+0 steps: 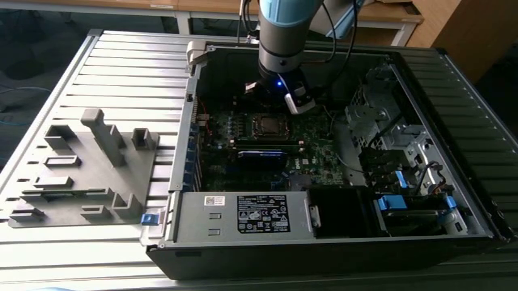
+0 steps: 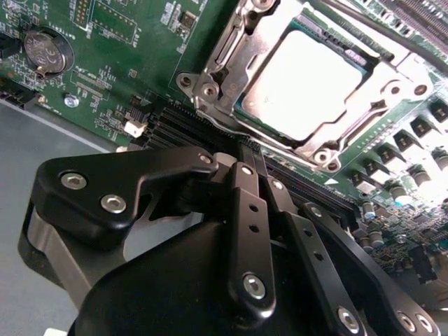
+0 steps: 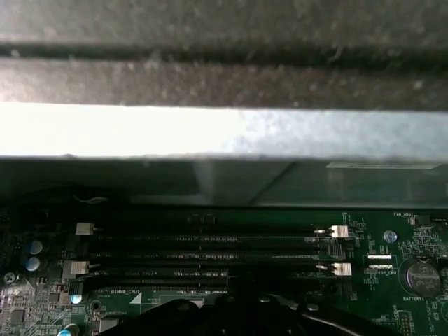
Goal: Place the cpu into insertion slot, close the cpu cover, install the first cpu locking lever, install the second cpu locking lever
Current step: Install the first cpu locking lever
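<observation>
Silver-grey cpu [image 2: 308, 80] is framed by the lowered cpu cover [image 2: 225, 57] just beyond the gripper [image 2: 250, 152], fingers [image 2: 249, 210] pressed together, nothing held.

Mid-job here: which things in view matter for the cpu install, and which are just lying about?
For the job: cpu; cpu cover, framing it; pincer, nearby.
Lying about: coin battery; memory slots; grey fixture tray; power supply.

workshop: slatted bench [image 1: 121, 66], open computer case [image 1: 324, 257]
</observation>
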`<state>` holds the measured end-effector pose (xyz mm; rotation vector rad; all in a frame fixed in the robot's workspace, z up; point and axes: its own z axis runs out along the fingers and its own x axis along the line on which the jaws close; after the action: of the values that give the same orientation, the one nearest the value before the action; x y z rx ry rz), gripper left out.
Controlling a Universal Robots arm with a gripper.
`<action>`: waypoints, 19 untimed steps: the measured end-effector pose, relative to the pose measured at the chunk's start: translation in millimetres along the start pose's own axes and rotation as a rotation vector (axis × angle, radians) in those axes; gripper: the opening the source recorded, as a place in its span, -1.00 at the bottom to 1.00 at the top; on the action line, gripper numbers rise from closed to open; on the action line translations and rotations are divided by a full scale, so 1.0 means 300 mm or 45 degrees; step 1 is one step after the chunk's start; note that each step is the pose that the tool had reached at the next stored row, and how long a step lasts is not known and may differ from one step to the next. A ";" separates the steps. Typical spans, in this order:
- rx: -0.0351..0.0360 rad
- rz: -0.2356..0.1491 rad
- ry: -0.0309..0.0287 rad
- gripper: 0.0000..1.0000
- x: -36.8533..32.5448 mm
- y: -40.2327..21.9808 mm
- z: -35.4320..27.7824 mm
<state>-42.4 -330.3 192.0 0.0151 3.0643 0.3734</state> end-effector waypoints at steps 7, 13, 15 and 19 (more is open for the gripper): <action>-0.0054 0.000 -0.0028 -0.79 0.000 -0.002 0.004; -0.0022 -0.001 -0.0037 -0.79 0.000 -0.007 0.009; -0.0027 -0.001 -0.0040 -0.79 0.001 -0.008 0.008; -0.0058 -0.001 -0.0057 -0.79 0.000 -0.005 0.001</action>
<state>-42.4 -331.6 191.3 0.0145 3.0589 0.3798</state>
